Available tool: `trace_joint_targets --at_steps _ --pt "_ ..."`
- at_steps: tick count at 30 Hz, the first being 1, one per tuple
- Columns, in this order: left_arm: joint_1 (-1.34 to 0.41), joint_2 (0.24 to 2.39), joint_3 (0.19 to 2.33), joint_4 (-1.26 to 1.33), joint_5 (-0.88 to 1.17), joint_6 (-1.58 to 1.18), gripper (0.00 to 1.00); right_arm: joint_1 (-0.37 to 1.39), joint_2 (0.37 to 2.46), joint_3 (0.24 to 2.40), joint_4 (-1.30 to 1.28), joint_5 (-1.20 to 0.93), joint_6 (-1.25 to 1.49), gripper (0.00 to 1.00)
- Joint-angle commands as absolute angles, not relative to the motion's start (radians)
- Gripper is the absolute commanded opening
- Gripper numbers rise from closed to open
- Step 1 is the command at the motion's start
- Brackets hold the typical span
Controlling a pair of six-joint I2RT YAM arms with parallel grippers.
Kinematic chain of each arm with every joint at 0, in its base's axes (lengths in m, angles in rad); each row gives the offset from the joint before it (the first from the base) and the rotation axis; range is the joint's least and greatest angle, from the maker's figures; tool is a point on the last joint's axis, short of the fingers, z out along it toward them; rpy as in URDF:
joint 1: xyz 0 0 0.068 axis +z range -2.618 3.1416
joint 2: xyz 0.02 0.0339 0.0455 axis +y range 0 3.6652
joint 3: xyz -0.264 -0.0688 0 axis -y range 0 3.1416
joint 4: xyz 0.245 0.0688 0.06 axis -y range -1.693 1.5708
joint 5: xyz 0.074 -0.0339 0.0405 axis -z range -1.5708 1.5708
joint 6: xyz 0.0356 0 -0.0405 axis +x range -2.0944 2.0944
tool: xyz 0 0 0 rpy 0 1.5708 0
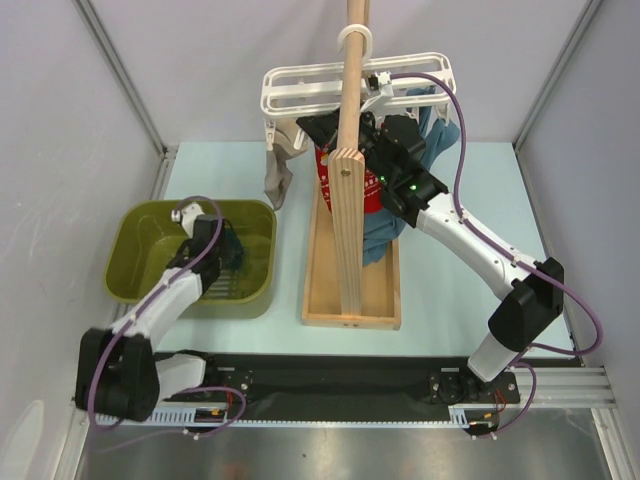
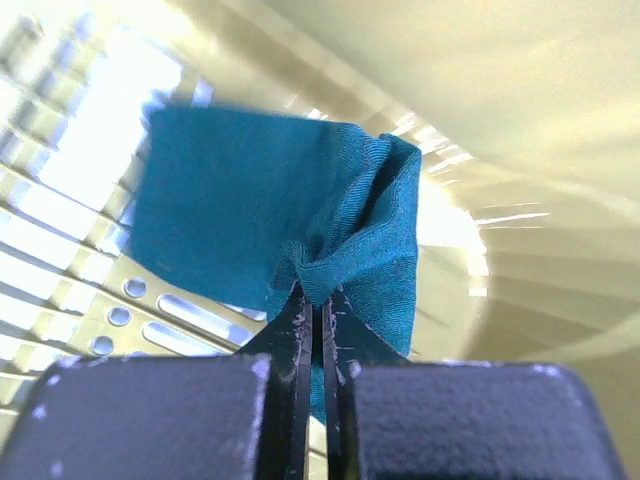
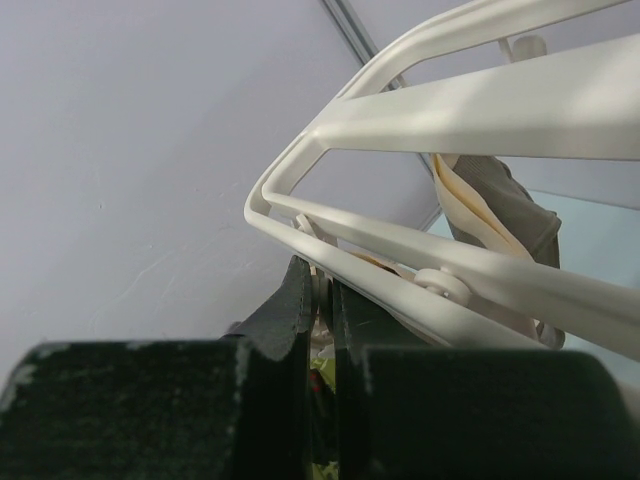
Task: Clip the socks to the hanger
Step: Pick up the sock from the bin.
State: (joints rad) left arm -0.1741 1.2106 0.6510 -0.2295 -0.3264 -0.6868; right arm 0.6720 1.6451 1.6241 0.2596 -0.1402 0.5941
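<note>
1. Near the counter's left edge, the left gripper (image 2: 320, 298) reaches down into the green bin (image 1: 135, 275). Its jaws are closed on a bunched fold of the dark teal sock (image 2: 250, 210), which spreads over the bin's slotted floor
2. At the counter's middle, the wooden stand (image 1: 350, 300) is upright, and its pole carries the hanger (image 1: 300, 90) above the far edge
3. Beneath the hanger dangle a red sock (image 1: 325, 180), a grey-beige sock (image 1: 280, 170) and a blue garment (image 1: 385, 235)
4. The right gripper (image 3: 322, 292) is raised under the hanger's frame, jaws pressed nearly together on a thin white clip peg (image 3: 322, 275)
</note>
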Motion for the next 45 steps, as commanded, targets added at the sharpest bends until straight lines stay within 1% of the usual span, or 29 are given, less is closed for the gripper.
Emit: trace_joint_targets --at_steps 1,3,11,14,18,22,26,31,38,42,45 --pt "-0.169 1.06 0.672 -0.256 -0.33 -0.638 0.0 0.67 1.614 1.615 0.23 -0.155 0.581 0.0" --pt "-0.167 1.0 0.686 -0.273 -0.299 -0.609 0.0 0.669 1.609 1.611 0.229 -0.153 0.578 0.0" --pt "-0.111 0.901 0.739 -0.318 -0.101 -0.54 0.0 0.666 1.614 1.611 0.232 -0.155 0.587 0.0" --pt "-0.078 0.885 0.782 -0.308 0.053 -0.486 0.0 0.667 1.614 1.615 0.229 -0.156 0.584 0.0" --pt "-0.048 0.858 0.839 -0.319 0.185 -0.427 0.0 0.666 1.606 1.618 0.221 -0.153 0.575 0.0" --pt "-0.046 0.856 0.876 -0.328 0.222 -0.403 0.0 0.666 1.606 1.617 0.219 -0.152 0.578 0.0" --pt "-0.038 0.851 0.847 -0.308 0.233 -0.416 0.0 0.667 1.611 1.617 0.221 -0.158 0.583 0.0" --pt "-0.02 0.884 0.784 -0.24 0.334 -0.41 0.0 0.667 1.608 1.618 0.216 -0.156 0.58 0.0" --pt "-0.011 0.831 0.764 -0.138 0.504 -0.399 0.0 0.666 1.601 1.62 0.209 -0.156 0.577 0.0" --pt "-0.011 0.841 0.799 -0.199 0.47 -0.379 0.0 0.666 1.601 1.618 0.209 -0.158 0.578 0.0" --pt "-0.009 0.859 0.837 -0.326 0.292 -0.365 0.0 0.666 1.601 1.62 0.21 -0.158 0.578 0.0"
